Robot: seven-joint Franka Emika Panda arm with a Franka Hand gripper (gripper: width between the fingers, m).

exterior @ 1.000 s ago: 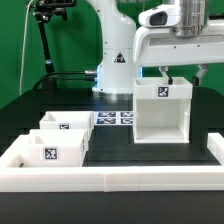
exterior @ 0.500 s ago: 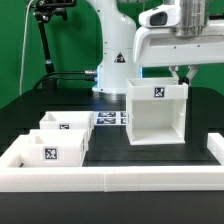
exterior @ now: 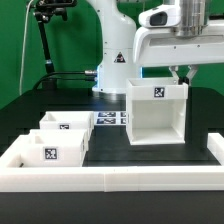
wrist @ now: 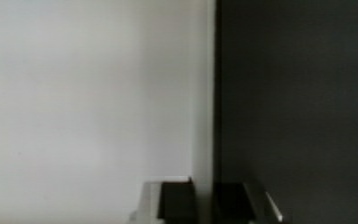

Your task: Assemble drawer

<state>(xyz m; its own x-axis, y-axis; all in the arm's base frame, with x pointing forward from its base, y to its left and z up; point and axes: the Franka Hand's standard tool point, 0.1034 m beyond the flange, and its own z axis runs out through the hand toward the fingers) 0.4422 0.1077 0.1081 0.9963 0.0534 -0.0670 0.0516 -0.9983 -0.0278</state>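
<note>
Exterior view vs. 1 s ago: we see the shell [exterior: 157,115] shifted toward that view's left. Over the last half-sec. it has held the new pos. No other part has moved.

Gripper [exterior: 180,73]: sits at the shell's top side edge, toward the exterior view's right end of the shell. Wrist view shows the fingers [wrist: 176,200] set narrow, one on each side of the shell's wall edge. They pinch the wall.

Part pos., ref. shell:
- Shell: upright on the table [exterior: 150,160], open front toward the exterior camera.
- Rear tray [exterior: 66,127], front tray [exterior: 50,152]: well apart from the shell, to the exterior view's left. Neither is inserted.
- Marker board [exterior: 112,118]: between trays and shell, just beside the shell's base.

Meaning for task (our judgement): the shift reads as a repositioning of the shell, prob. to set it up for tray insertion. Both trays have yet to go in.
</note>
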